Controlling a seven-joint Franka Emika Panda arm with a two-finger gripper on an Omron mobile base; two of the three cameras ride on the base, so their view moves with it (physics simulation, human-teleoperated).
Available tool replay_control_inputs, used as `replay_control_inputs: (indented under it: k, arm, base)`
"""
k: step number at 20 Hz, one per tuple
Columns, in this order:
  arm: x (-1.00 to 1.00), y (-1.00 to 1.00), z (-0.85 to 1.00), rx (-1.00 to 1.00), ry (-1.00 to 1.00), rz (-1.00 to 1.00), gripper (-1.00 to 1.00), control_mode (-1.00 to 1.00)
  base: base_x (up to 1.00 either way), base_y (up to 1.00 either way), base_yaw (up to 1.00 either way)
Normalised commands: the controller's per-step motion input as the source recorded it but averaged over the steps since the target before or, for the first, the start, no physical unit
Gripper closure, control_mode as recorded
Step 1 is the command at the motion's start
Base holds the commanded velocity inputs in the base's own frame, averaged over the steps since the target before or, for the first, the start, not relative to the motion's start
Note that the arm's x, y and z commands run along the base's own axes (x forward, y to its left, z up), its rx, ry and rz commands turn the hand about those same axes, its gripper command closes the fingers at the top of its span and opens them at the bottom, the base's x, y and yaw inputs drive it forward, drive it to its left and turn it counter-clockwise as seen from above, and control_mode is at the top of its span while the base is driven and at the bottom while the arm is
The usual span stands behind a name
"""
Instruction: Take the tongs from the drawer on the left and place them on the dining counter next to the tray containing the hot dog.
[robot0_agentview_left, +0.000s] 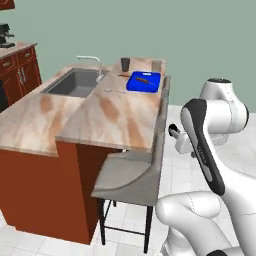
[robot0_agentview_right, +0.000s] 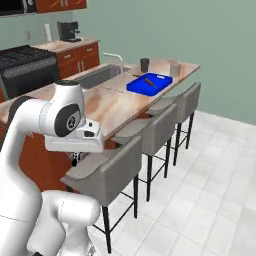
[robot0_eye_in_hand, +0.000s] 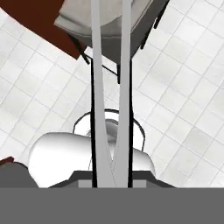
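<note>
Fingers (robot0_eye_in_hand: 111, 177) pinching tongs (robot0_eye_in_hand: 109, 87), arms extending ahead over floor. Pickup done. Remaining: carry to worktop (robot0_agentview_left: 117, 117), set beside tray (robot0_agentview_left: 144, 81).

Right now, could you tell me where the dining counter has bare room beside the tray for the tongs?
The dining counter is bare from its near end up to the tray. Beyond the tray it is crowded: a dark cup stands close behind it. The gripper holds the tongs.

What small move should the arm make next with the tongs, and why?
Probably lift and carry the tongs toward the blue tray: the fingers grip them low over floor tiles, beside a stool, below the dining counter.
</note>
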Motion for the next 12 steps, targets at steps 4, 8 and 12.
replay_control_inputs:
  k: [4,8,12]
  arm:
    - [0.0,0.0,0.0,0.0,0.0,0.0,1.0,1.0]
    - [0.0,0.0,0.0,0.0,0.0,0.0,1.0,1.0]
    - [0.0,0.0,0.0,0.0,0.0,0.0,1.0,1.0]
  base:
    - [0.0,-0.87,0.68]
    - [-0.04,-1.0,0.32]
    - [-0.11,-1.0,0.15]
